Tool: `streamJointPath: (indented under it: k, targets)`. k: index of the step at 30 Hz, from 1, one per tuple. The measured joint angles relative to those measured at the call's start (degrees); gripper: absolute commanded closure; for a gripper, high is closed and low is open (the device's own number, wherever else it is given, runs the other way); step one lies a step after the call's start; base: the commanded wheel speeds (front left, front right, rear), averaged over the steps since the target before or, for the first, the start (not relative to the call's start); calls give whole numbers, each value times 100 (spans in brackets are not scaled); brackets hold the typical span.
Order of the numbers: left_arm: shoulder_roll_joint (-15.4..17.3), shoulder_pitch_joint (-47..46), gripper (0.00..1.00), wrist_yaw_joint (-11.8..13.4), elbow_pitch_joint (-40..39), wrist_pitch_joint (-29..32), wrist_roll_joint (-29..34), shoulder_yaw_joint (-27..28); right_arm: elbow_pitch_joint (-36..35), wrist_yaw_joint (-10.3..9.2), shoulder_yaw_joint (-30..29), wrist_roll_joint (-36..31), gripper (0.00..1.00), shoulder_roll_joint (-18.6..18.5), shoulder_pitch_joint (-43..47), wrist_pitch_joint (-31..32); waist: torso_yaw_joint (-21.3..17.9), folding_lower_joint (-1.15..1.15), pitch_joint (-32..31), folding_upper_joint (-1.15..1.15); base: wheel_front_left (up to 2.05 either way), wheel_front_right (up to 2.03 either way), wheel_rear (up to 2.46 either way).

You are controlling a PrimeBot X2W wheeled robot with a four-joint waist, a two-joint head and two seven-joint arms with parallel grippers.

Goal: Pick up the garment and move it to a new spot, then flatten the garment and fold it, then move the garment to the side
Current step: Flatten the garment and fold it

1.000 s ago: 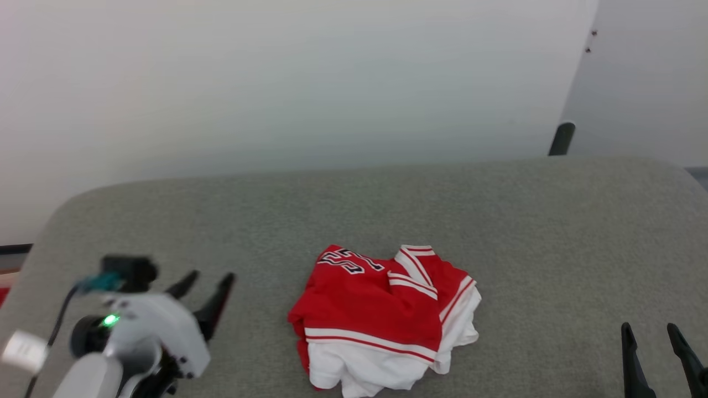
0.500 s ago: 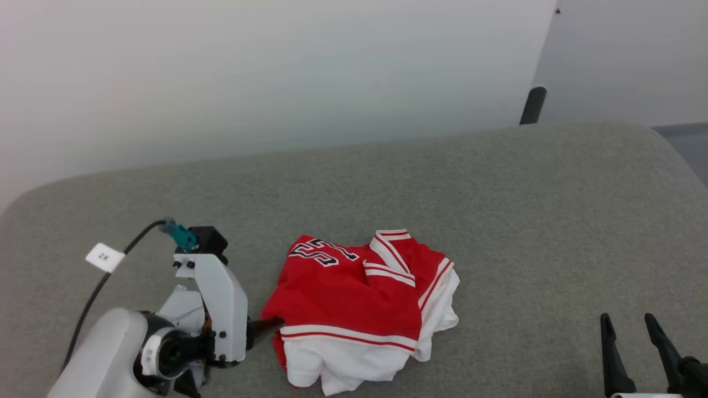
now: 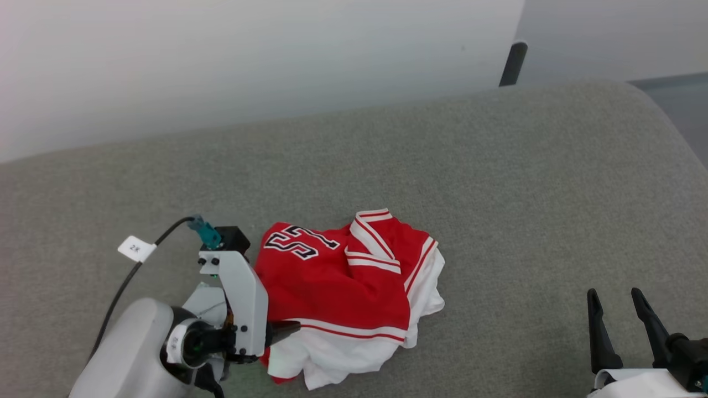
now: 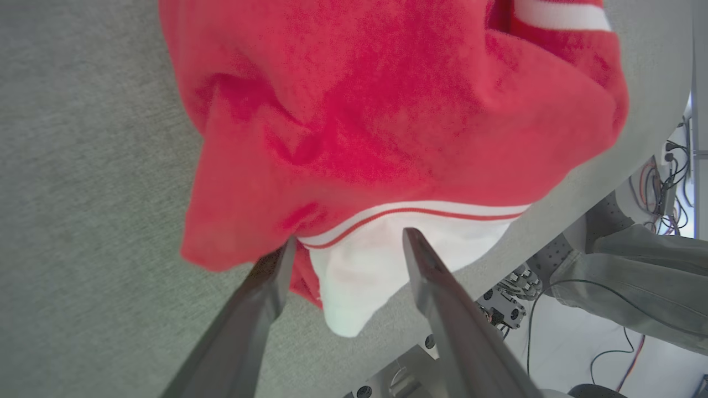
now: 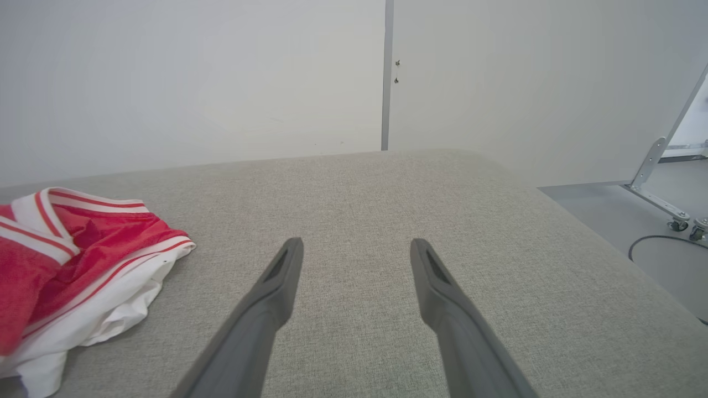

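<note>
The garment (image 3: 343, 293) lies crumpled in a heap on the grey padded table (image 3: 498, 166); it is red with white sleeves, striped trim and black-and-white lettering. My left gripper (image 3: 283, 329) is at the heap's near-left edge, fingers pointing into it. In the left wrist view the left gripper (image 4: 347, 250) stands open, and a fold of the garment (image 4: 387, 110), white with a red stripe, lies between its fingers. My right gripper (image 3: 622, 309) stands open at the lower right, well clear of the cloth. In the right wrist view the right gripper (image 5: 357, 246) hangs over bare table, with the garment (image 5: 72, 260) at far left.
A white wall runs behind the table, with a dark post (image 3: 512, 63) at its back right. The table's rounded right end drops to the floor, where a metal frame on casters (image 5: 661, 182) stands. Cables (image 4: 614, 354) hang below the near edge.
The camera has tilted down and shifted. My left gripper has turned and moved right, from apart from the garment to straddling its near-left edge. The right gripper stays open.
</note>
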Motion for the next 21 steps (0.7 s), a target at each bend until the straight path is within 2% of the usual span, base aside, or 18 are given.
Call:
streamJointPath:
  k: [3, 4, 5, 6, 7, 15, 18, 21]
  targets:
    - [-34, -68, 0, -10, 282, -75, 60, -37, 8, 0, 31, 4, 0, 36, -57, 0, -57, 0, 124, 0, 0, 0, 0]
    - [-36, -87, 15, -18, 388, -78, 58, -44, 12, 0, 34, 5, 0, 46, -80, 0, -74, 0, 161, 0, 0, 0, 0]
    - [-56, -104, 46, -29, 475, -88, 41, -30, 12, 0, 37, 8, 0, 54, -110, 0, -89, 0, 195, 0, 0, 0, 0]
    - [-86, -123, 65, -36, 560, -123, 18, -12, 12, 0, 38, 11, 0, 59, -119, 0, -104, 0, 226, 0, 0, 0, 0]
    - [-111, -151, 100, -51, 650, -123, -11, -5, 19, 0, 33, 12, 0, 63, -119, 0, -116, 0, 252, 0, 0, 0, 0]
    - [-145, -394, 100, -168, 882, 70, -110, -55, 21, 0, -54, -7, 0, 82, -123, 0, -7, 0, 285, 0, 0, 0, 0]
    - [-16, -487, 100, -211, 782, 193, -46, -116, 21, 0, -63, -29, 0, 88, -121, 0, 81, 0, 243, 0, 0, 0, 0]
    - [293, -597, 100, -268, 631, 334, 136, -197, 24, 0, -75, -33, 0, 89, -112, 0, 180, 0, 187, 0, 0, 0, 0]
